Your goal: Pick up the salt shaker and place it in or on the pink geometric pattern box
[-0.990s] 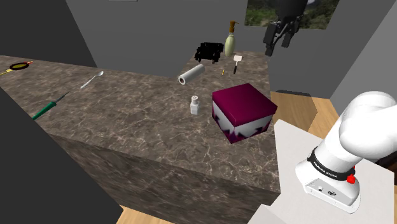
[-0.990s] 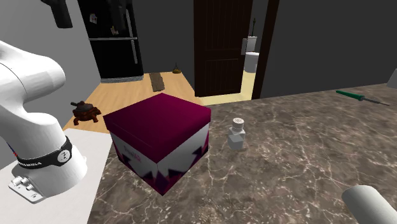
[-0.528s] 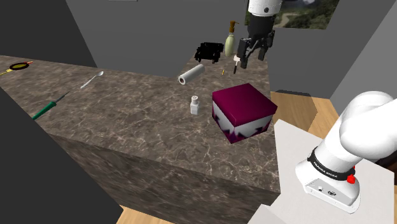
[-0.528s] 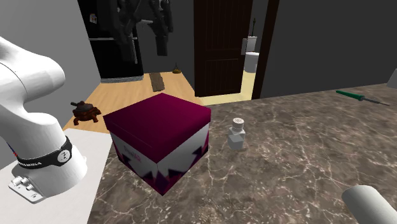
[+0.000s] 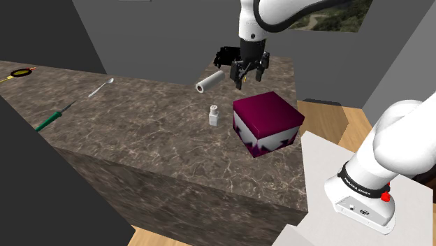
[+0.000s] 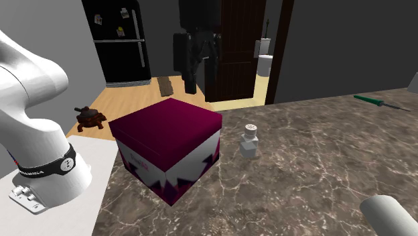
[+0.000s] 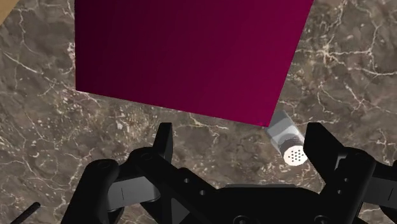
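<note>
- Shoulder view: the white arm [image 5: 279,14] reaches up from its stand [image 5: 363,203] and bends down over the far end of the dark marbled counter [image 5: 154,147].
- The black gripper [image 5: 249,78] hangs in the air with its fingers spread and nothing between them. It is above the counter, just beyond the box [image 5: 267,124] and close to a white roll [image 5: 209,82].
- The box has a dark magenta top and a white zigzag pattern low on its sides. It stands near the counter edge closest to the stand.
- The salt shaker [image 5: 214,115] is small and white. It stands upright on the counter just beside the box, on the shoulder view's left of it, and does not touch it.
- A spoon [image 5: 101,87] and a green-handled tool [image 5: 52,119] lie well apart from these, further to that view's left.
- Second exterior view: the gripper [image 6: 195,70] hangs above and behind the box [image 6: 167,144], clear of its top.
- The salt shaker [image 6: 250,141] stands on the counter just to this view's right of the box, its holed cap facing up.
- A brown turtle figure [image 6: 89,117] sits on the floor beyond the box, with a black fridge [image 6: 120,40] and a dark door [image 6: 234,47] behind.
- Wrist view: the gripper [image 7: 243,149] looks down with its fingers wide apart and empty.
- The plain magenta top of the box [image 7: 188,57] lies below. The salt shaker [image 7: 287,140] shows by a corner of the box, near one finger and untouched.
</note>
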Robot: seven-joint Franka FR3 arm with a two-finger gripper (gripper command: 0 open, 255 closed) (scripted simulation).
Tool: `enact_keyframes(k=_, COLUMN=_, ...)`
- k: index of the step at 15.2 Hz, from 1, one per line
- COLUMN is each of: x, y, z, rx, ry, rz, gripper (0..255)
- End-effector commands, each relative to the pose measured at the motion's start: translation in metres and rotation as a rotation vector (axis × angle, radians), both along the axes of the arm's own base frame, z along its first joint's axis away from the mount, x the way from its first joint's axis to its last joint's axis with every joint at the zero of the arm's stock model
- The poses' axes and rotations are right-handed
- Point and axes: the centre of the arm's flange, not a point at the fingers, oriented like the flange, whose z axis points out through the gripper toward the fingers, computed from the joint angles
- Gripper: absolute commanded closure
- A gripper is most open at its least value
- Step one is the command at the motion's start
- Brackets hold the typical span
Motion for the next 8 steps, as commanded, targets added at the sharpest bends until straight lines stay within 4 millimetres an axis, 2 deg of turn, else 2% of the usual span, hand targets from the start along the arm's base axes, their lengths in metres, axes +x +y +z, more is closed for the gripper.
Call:
enact_keyframes(k=1, x=0.019, y=0.008, z=-0.017, rx=0.005, ry=0.0, rz=-0.009, gripper=0)
enact_keyframes(k=8, x=0.086, y=0.045, z=-0.069, rx=0.022, ry=0.004, rz=-0.04, gripper=0)
